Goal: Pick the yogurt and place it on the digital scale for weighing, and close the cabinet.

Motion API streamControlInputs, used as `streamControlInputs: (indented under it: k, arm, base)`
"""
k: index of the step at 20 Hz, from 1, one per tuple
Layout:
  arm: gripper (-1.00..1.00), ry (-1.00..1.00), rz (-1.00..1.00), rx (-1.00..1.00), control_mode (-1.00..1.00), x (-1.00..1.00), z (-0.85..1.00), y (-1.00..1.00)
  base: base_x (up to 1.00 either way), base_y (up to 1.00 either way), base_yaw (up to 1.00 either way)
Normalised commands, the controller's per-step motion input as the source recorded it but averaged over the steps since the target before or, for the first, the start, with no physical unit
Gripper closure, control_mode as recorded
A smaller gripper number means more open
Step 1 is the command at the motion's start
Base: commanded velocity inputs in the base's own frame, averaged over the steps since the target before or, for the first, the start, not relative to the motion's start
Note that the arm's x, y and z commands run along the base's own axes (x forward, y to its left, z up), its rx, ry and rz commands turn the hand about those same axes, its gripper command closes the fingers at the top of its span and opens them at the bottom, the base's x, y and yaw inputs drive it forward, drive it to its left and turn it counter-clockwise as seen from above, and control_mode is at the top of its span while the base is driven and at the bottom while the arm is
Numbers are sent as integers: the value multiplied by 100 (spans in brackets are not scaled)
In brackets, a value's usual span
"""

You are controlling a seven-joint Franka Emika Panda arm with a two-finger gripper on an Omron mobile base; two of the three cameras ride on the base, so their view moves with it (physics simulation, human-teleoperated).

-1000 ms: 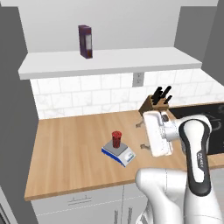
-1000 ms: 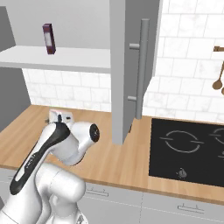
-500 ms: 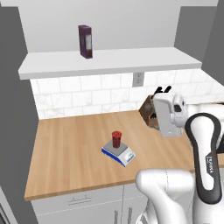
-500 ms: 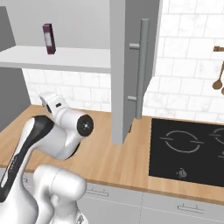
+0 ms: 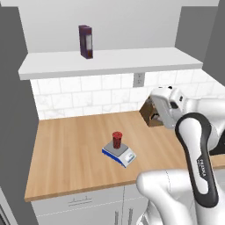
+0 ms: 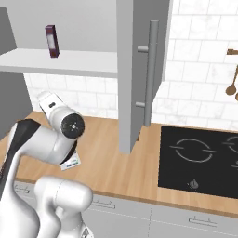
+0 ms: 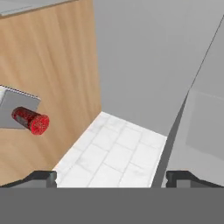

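Observation:
The yogurt, a small dark red cup, stands upright on the digital scale in the middle of the wooden counter; it is also in the hand view, lying sideways in the rolled picture on the scale's grey plate. My gripper is open and empty, fingertips far apart, looking toward the tiled wall and a grey panel. The hand hovers up and to the right of the scale, apart from the cup. The cabinet stands open: its right door with a bar handle juts out, and the shelf is bare to view.
A dark purple carton stands on the cabinet shelf. A knife block sits just behind the hand by the wall. A black cooktop lies right of the open door, with wooden utensils hanging above it. The left door borders the counter.
The hand has lifted away from beside the scale and swung up toward the back right, turning to face left. The yogurt stays on the scale.

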Motion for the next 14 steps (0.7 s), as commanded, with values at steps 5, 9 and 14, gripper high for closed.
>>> streamControlInputs:
  k: [5,9,14]
  arm:
    - [-100,-28,-15,-8,-100,-65,-12,3]
    - [-100,-26,-19,1,-100,-68,0,-11]
    - [-100,-24,-15,9,-100,-77,0,-42]
  base:
    - [0,0,0]
    - [0,0,0]
    - [0,0,0]
